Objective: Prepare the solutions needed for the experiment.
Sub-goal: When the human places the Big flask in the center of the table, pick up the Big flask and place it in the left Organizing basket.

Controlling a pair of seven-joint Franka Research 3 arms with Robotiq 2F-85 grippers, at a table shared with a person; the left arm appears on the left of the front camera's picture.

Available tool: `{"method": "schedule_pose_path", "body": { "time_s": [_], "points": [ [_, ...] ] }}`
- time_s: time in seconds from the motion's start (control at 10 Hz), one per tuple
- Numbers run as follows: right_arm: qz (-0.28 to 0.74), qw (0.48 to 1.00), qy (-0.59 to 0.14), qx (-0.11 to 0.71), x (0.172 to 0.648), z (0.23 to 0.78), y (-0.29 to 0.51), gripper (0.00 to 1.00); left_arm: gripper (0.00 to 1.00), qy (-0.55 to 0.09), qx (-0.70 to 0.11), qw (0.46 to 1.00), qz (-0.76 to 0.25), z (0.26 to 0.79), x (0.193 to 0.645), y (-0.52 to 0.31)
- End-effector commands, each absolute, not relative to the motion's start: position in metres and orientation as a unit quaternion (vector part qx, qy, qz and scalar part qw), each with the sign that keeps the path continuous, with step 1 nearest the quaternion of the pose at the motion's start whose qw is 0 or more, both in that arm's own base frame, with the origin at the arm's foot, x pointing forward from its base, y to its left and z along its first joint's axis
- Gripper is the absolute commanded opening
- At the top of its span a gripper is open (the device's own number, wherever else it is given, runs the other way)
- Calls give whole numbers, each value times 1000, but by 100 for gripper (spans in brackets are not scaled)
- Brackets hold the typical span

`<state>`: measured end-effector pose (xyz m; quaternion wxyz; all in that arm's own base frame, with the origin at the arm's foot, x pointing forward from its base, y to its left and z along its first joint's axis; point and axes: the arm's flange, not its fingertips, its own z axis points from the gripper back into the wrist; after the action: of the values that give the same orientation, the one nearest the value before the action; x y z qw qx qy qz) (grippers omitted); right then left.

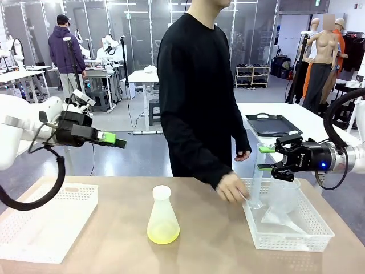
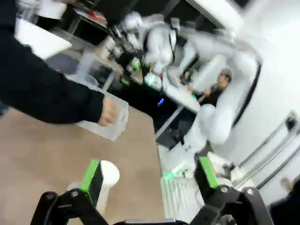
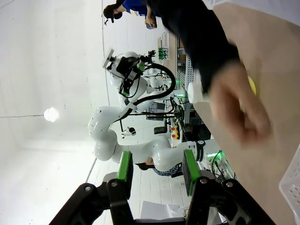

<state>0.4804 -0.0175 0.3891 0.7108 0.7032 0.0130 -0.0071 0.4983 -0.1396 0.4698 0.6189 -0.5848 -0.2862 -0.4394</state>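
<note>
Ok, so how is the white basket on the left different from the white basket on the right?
The left basket has low walls; the right basket has taller walls. The right basket holds clear glassware; the left basket's floor shows bare. A person's hand is by the right basket's edge, not the left basket's. Both are white, full of little holes, and sit on the table.

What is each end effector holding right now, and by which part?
Nothing. The black, green-padded left end effector and the right end effector both hang open and empty.
</note>
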Motion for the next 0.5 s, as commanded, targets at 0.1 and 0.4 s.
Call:
{"method": "schedule_pose_path", "body": {
  "time_s": [0.1,0.4],
  "points": [
    [-7,710,12,704,481,390,-17,55,100,-330,-527,578,-528,463,511,-153],
    [-7,710,12,704,481,390,-17,55,100,-299,-556,598,-493,472,498,-153]
  ]
}}
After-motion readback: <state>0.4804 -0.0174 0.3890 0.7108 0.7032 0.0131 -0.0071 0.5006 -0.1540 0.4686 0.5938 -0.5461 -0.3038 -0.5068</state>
